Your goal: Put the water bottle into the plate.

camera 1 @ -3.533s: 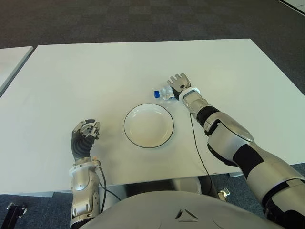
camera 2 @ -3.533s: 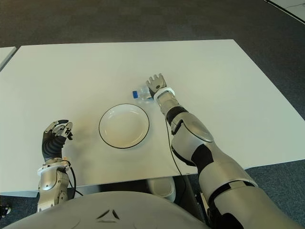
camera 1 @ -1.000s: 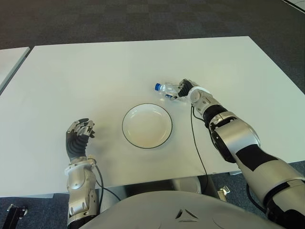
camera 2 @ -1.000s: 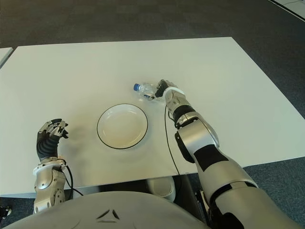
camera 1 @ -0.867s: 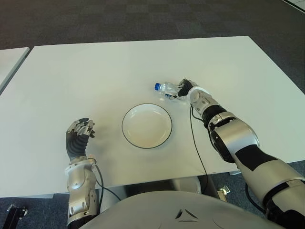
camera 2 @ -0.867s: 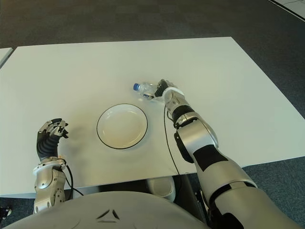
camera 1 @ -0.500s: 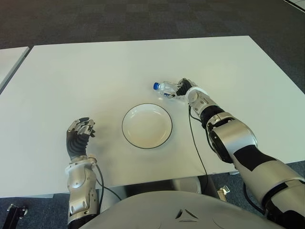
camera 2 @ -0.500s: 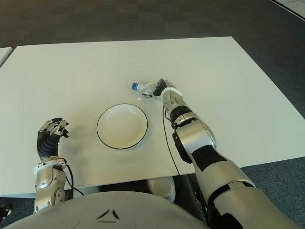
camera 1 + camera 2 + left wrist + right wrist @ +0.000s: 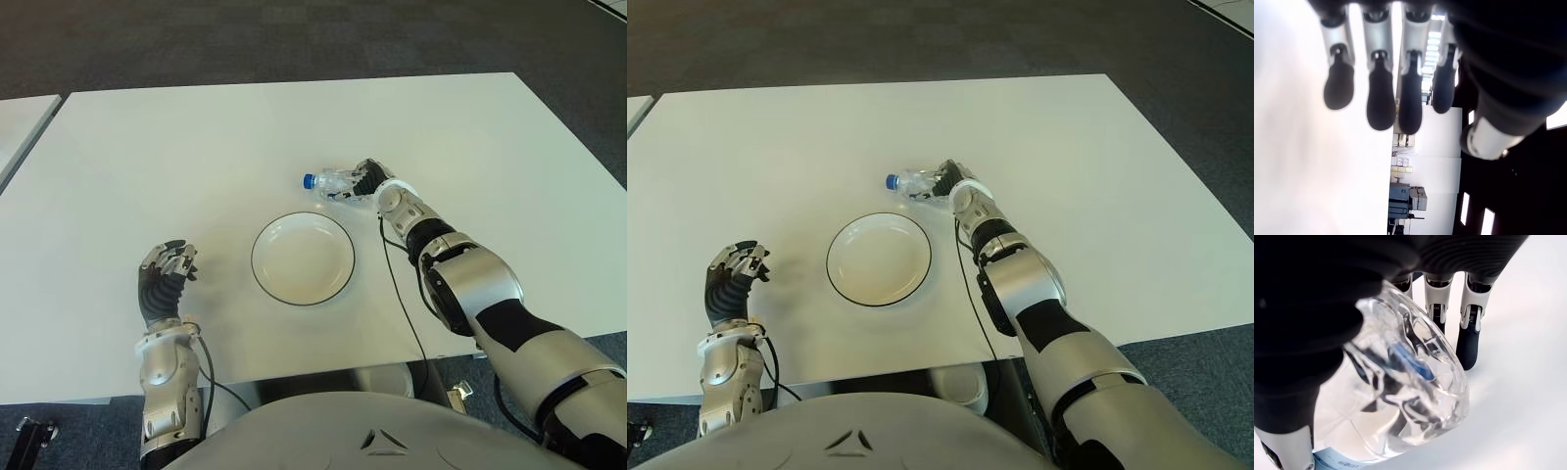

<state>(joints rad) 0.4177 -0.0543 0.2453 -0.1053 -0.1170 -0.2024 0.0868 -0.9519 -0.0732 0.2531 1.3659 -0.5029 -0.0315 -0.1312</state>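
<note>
1. My right hand (image 9: pixel 370 184) is clamped around the water bottle (image 9: pixel 331 183), just beyond the plate (image 9: pixel 302 258).
2. My left hand (image 9: pixel 164 284) shows curled and empty, left of the plate.

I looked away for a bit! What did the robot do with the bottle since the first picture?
The right hand, open beside the water bottle at first, closed on it and has carried it a little to the robot's left, still beyond the plate. The plate and the curled left hand, to the plate's left, stayed put.
</note>
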